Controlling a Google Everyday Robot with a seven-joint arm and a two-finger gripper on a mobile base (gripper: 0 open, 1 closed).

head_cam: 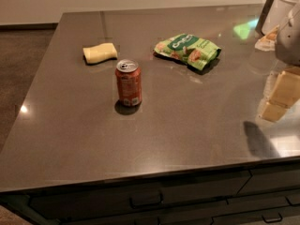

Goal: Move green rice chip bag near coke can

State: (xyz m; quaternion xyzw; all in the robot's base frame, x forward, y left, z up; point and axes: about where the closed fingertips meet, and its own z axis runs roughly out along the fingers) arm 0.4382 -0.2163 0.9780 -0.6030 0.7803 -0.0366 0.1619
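Hovering my gripper [281, 95] at right edge, can't tell grip state; green rice chip bag [187, 50] flat, long axis back-left to front-right.

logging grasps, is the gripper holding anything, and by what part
Nothing is held; the gripper is at the right edge, apart from the crinkly light-green snack bag.

Arm [289, 41] was seen only in part, at the far right edge of the view: a pale grey-white rounded section, cut off by the frame. Gripper [280, 96] was located just below it, tan in colour, hanging at the right side over the desk [187, 135], well apart from the middle of the surface. A dark shadow was cast on the desk just below and left of the gripper.
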